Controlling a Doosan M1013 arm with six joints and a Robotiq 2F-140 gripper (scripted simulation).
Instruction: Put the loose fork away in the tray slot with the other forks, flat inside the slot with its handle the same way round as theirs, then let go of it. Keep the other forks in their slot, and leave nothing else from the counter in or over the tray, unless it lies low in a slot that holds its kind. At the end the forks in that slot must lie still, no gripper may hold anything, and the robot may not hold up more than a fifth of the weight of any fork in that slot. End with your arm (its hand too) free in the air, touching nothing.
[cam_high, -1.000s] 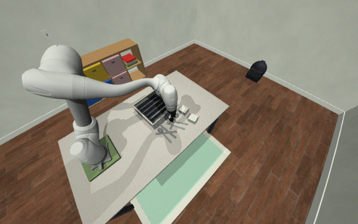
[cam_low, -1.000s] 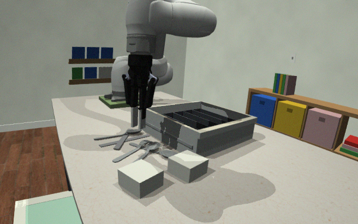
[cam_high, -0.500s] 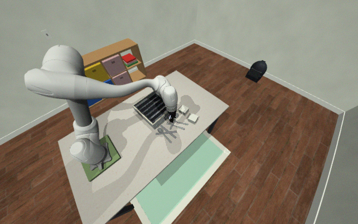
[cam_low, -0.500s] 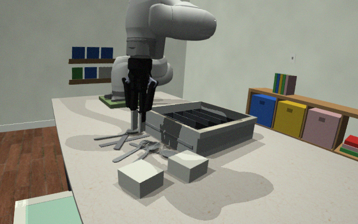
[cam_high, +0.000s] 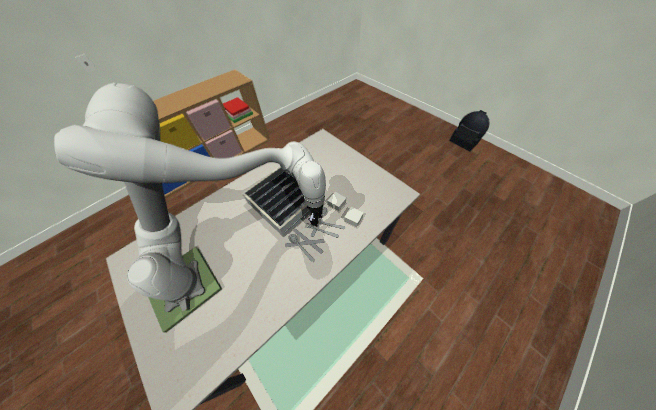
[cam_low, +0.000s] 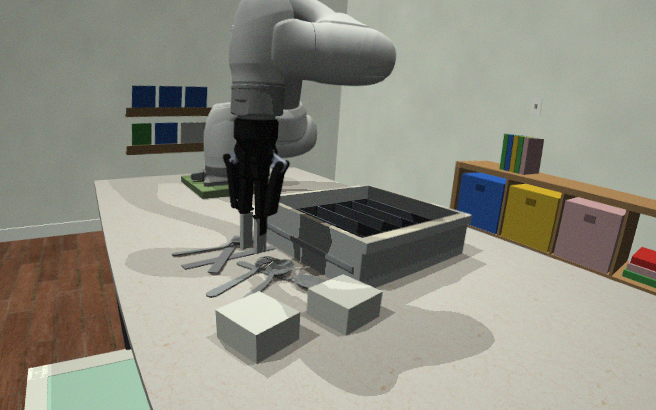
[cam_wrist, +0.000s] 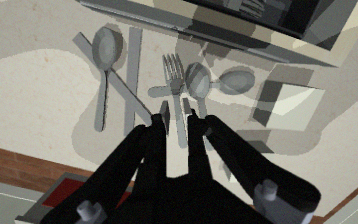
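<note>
The loose fork (cam_wrist: 173, 72) lies flat on the counter just outside the tray, tines toward the grey slotted tray (cam_high: 265, 210) (cam_low: 410, 250) (cam_wrist: 200, 25). My gripper (cam_high: 314, 220) (cam_low: 252, 246) (cam_wrist: 176, 107) points straight down over the fork's handle, fingertips close to the counter. Its fingers are drawn nearly together with a narrow gap. The handle shows in that gap, not clamped, and the fork rests on the counter. Cutlery shows dimly in a tray slot (cam_wrist: 246, 6) at the top of the wrist view.
Other cutlery lies around the fork: a spoon (cam_wrist: 106, 47) and two knives (cam_wrist: 133, 75) to its left, two spoons (cam_wrist: 198, 82) (cam_wrist: 236, 81) to its right. Two pale blocks (cam_low: 257, 325) (cam_low: 345, 302) (cam_high: 336, 200) stand beside the tray. The counter's edge runs close behind the gripper.
</note>
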